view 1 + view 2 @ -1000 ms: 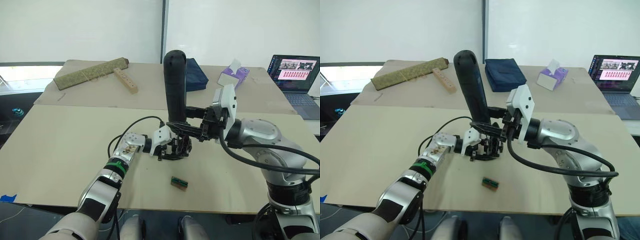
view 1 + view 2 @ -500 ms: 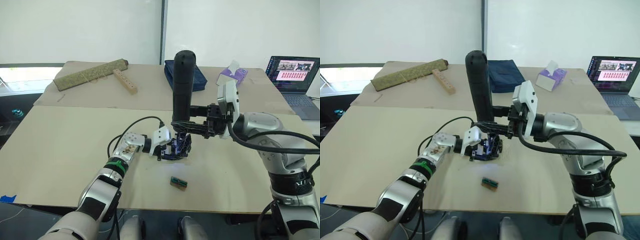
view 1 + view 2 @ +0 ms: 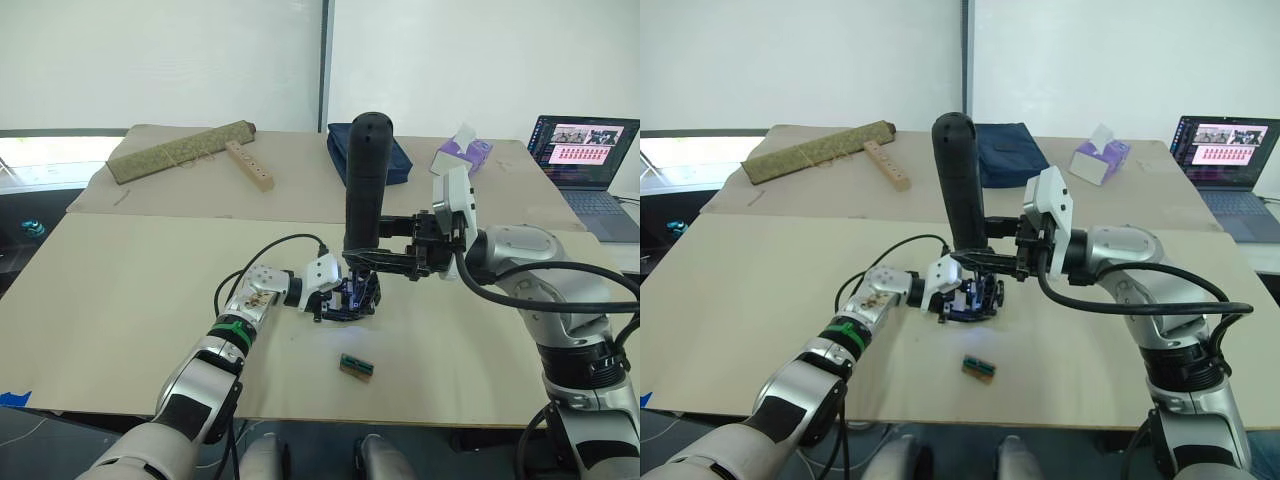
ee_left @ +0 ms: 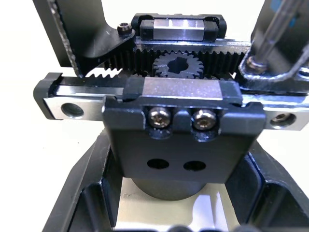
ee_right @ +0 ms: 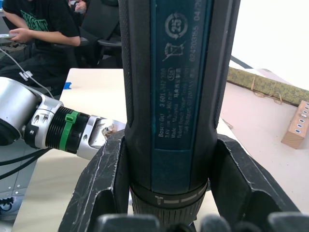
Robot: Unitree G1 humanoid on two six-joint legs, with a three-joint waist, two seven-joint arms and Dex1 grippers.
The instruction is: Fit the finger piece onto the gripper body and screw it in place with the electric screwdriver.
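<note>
White walls close off the room behind two benches set end to end, and we see the near bench [image 3: 120, 290] covered in a pale beige sheet, bare over most of its width. On the far bench lie a long olive-green mat [image 3: 180, 148], a wooden block with a row of holes [image 3: 251, 162] just beside it, a folded dark blue cloth [image 3: 1010, 150], a purple tissue box [image 3: 1100, 156] and, at the right edge, an open laptop [image 3: 585, 160] with its screen lit. In the right wrist view a seated person in a dark shirt [image 5: 36, 29] shows beyond the bench edge.

Near the middle of the near bench we find the gripper body [image 3: 352, 298] resting on the sheet, the left hand [image 3: 335, 290] closed around it; in the left wrist view its rack, gear and two screws sit between the black fingers [image 4: 87, 188]. The right hand [image 3: 385, 262] clamps the electric screwdriver [image 3: 365, 180] low on its barrel, holding it nearly upright with the rounded end up and the tip down on the gripper body, where a small bluish light glows. A small green-and-brown block [image 3: 359, 366] lies apart, nearer the front edge. We cannot make out the finger piece as a separate part.
</note>
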